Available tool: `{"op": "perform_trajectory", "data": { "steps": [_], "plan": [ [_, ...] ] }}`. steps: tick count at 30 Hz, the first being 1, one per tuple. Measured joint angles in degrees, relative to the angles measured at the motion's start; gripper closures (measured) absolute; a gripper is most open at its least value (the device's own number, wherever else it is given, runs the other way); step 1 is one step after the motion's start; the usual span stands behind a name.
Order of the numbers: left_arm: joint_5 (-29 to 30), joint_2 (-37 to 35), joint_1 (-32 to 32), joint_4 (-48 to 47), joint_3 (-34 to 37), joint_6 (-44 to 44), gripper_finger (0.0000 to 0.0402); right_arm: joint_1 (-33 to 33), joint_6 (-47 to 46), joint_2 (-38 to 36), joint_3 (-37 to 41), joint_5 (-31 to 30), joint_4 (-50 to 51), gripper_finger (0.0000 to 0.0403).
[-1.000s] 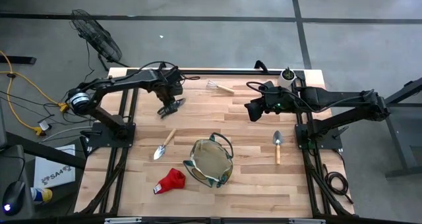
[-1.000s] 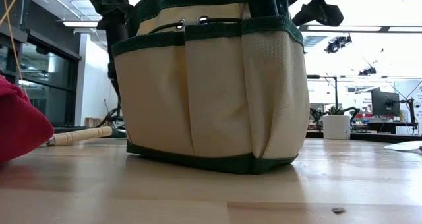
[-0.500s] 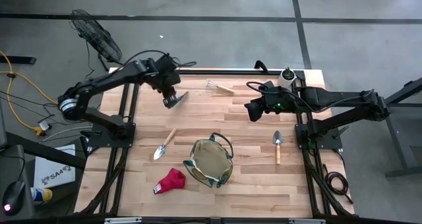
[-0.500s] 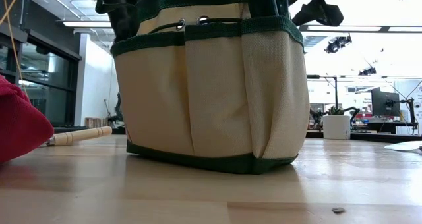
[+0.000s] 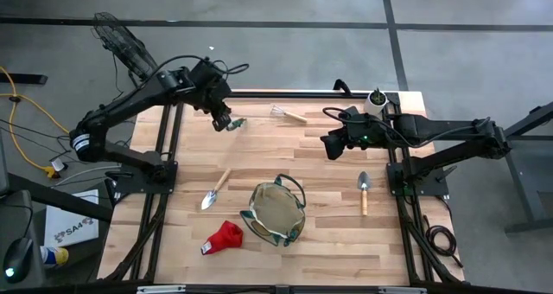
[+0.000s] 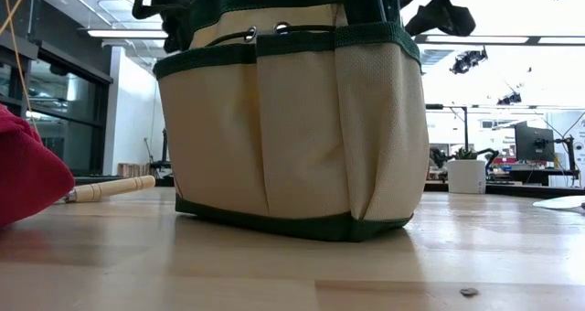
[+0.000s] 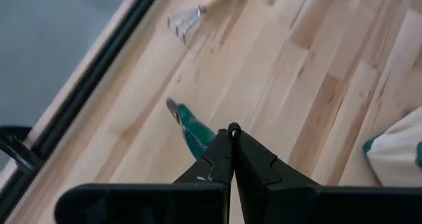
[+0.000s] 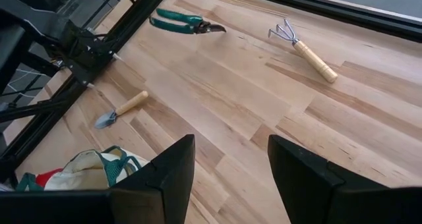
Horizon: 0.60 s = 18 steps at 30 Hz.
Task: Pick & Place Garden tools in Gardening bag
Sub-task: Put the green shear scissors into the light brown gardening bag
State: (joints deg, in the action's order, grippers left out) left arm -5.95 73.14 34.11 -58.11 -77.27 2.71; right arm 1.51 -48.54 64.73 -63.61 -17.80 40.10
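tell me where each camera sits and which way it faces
High view: above the table, facing straight down; both arms show, left gripper over the pruners.
Low view: at tabletop height, facing the gardening bag; arm parts above.
Left wrist: faces pruners; shut fingers show.
Right wrist: faces table; open fingers show.
Both wrist views share the mini rake.

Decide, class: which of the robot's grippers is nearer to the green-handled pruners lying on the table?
Left. The left gripper hangs, shut, almost directly over the green-handled pruners near the table's far edge. The right gripper, open, waits well off to their right, beyond the mini rake.
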Motion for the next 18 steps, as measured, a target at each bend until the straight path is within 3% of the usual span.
{"op": "perform_trajectory", "data": {
  "steps": [18],
  "plan": [
    [-0.67, 0.02, 0.00, 0.04, -7.83, -6.19, 0.0401, -0.01, 2.28, 0.00, 0.00, 0.00, -0.01, 0.0219]
  ]
}}
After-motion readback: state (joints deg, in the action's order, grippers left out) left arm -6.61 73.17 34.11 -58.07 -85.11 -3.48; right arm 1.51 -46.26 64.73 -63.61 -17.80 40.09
